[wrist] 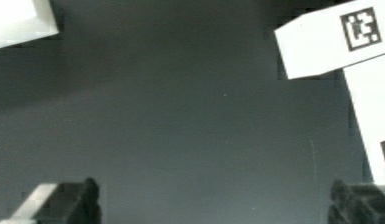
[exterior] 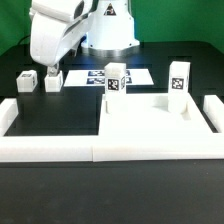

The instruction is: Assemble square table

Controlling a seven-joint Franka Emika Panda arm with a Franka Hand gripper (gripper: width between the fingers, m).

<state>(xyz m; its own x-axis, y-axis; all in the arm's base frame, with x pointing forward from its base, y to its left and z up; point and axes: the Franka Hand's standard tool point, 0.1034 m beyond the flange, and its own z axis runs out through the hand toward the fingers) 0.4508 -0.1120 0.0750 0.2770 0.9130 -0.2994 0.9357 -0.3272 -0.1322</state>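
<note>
The white square tabletop (exterior: 150,122) lies flat at the exterior view's right. Two tagged leg posts (exterior: 115,80) (exterior: 179,76) stand upright at its far corners. Two more small leg posts (exterior: 27,80) (exterior: 53,78) stand on the black table at the left. My gripper (exterior: 46,68) hangs by the right one of these two, open and empty. In the wrist view my gripper (wrist: 210,200) shows both fingers (wrist: 64,205) far apart over bare dark table. A tagged post (wrist: 340,40) and another white piece (wrist: 20,25) lie ahead on either side.
The long low white border wall (exterior: 60,150) runs along the front and up both sides (exterior: 212,110). The marker board (exterior: 125,73) lies flat at the back by the robot base (exterior: 108,35).
</note>
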